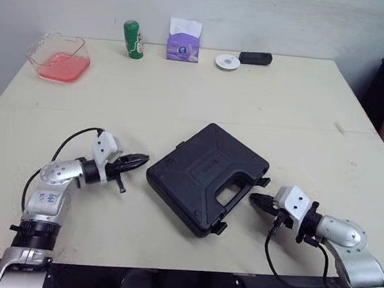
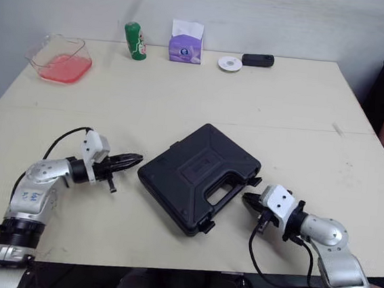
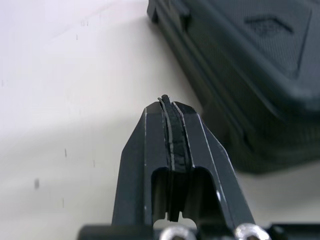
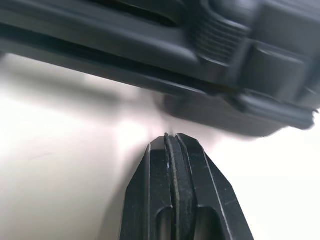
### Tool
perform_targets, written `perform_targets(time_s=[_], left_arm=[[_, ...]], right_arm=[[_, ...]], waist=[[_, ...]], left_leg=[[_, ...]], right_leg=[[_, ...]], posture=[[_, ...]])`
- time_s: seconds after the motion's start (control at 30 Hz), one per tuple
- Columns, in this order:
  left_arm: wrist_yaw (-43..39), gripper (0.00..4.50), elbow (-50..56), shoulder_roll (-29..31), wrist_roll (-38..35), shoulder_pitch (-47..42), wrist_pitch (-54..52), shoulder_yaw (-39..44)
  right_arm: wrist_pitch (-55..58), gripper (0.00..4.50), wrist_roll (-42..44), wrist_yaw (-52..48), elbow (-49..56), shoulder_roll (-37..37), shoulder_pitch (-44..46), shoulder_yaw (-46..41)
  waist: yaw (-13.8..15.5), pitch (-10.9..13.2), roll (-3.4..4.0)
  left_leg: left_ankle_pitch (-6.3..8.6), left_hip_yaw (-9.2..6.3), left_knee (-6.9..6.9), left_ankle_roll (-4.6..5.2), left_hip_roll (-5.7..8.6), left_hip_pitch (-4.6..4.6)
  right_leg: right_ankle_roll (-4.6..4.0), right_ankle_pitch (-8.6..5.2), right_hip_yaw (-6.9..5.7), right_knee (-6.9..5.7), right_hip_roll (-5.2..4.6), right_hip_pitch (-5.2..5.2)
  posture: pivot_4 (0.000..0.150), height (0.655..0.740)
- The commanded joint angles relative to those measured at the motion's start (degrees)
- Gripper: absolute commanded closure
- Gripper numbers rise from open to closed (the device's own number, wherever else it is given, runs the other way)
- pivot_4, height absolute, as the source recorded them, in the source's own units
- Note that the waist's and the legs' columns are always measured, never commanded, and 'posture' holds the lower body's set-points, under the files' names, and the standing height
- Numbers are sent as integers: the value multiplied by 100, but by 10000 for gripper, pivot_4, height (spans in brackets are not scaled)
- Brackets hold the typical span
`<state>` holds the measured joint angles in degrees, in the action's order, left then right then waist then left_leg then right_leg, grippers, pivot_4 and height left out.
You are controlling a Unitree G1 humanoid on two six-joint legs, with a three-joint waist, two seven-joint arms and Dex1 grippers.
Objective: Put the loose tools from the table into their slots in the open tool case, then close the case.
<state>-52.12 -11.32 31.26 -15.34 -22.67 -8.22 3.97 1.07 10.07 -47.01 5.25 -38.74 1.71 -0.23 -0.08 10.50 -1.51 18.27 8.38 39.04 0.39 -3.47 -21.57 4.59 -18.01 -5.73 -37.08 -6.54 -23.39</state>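
I'm holding my jaws together, empty: left gripper at 9 o'clock of the tool case, right gripper at 4; one-sided pushing risks skidding it.

Tool case is seen shut at ctr of table; L gripper & R gripper are held near it, opp. sides.

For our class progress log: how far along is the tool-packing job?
Done: the tool case lies closed. In hand: nothing; the left gripper and right gripper flank it, jaws shut. Left: perhaps the latches, whose state I cannot judge.
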Motion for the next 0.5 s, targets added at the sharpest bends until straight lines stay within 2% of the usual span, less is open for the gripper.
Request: perform_targets(time_s=[0.03,0.5], left_arm=[[37,44523,-256,-84,54,-220,-100,-117],[-394,44523,-1053,-148,215,-690,115,-468]], right_arm=[[9,45000,-79,191,119,-2,85,-167],[-487,45000,-878,813,-682,538,897,277]], waist=[[-15,1,1],[-68,1,2]], left_leg=[[1,0,-3,-2,-1,1],[0,14,-3,-5,-10,0]], right_leg=[[0,0,0,1,2,0],[-2,-1,9,5,24,-8]], posture=[[1500,7400],[1500,7400]])
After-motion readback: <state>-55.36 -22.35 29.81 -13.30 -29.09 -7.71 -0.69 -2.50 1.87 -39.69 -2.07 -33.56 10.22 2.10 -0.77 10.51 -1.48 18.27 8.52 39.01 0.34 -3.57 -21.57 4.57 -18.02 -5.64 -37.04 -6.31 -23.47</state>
